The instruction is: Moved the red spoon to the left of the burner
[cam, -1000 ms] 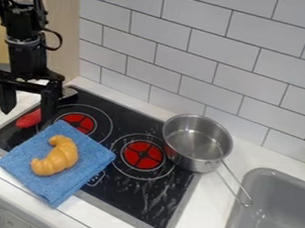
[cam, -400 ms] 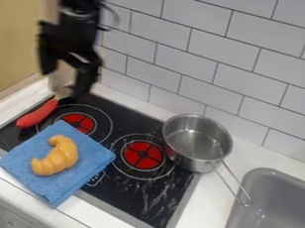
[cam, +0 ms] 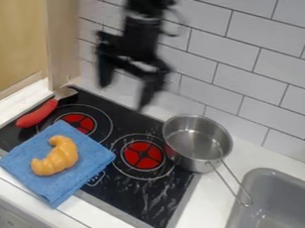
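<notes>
The red spoon [cam: 37,114] lies just left of the red-centred left burner [cam: 80,122], its metal end at the back edge of the stove [cam: 142,197], so the placement looks done and the main danger is probably disturbing it. The gripper [cam: 126,85] is above the back of the stove, its fingers spread well apart with nothing between them; if it drops back towards the spoon for a needless correction, a fingertip could catch the handle and roll it onto the burner. The handle sits so near the outer ring that even a slight nudge might undo the result. The blue cloth [cam: 88,168] is close by too, and snagging it could drag its corner into the spoon and tip the croissant [cam: 56,157] off. Lowering the arm carelessly on the other side risks knocking the metal pot [cam: 196,139], whose long handle sticks out towards the sink [cam: 276,215] and could swing if bumped
</notes>
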`<state>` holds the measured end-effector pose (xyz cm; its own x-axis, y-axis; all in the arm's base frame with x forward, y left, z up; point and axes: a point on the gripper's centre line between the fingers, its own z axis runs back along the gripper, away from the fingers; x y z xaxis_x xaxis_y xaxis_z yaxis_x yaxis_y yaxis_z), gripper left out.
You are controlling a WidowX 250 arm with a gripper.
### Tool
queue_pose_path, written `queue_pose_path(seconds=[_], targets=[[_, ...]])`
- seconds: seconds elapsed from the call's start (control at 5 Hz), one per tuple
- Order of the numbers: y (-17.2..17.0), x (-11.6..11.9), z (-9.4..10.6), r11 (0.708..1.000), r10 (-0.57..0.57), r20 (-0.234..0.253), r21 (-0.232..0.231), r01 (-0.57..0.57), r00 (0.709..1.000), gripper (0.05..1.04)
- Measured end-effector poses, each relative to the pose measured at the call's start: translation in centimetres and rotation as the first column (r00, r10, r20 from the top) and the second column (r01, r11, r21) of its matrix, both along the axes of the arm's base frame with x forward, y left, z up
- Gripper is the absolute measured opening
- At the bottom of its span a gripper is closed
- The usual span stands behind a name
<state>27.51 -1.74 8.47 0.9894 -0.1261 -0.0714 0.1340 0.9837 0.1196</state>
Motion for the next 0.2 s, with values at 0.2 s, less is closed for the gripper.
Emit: queue_pose_path(seconds=[0.2], targets=[[-3.23,-0.30,-0.49,0.998,-0.033,-0.045,-0.052,0.030,0.998,0.999]])
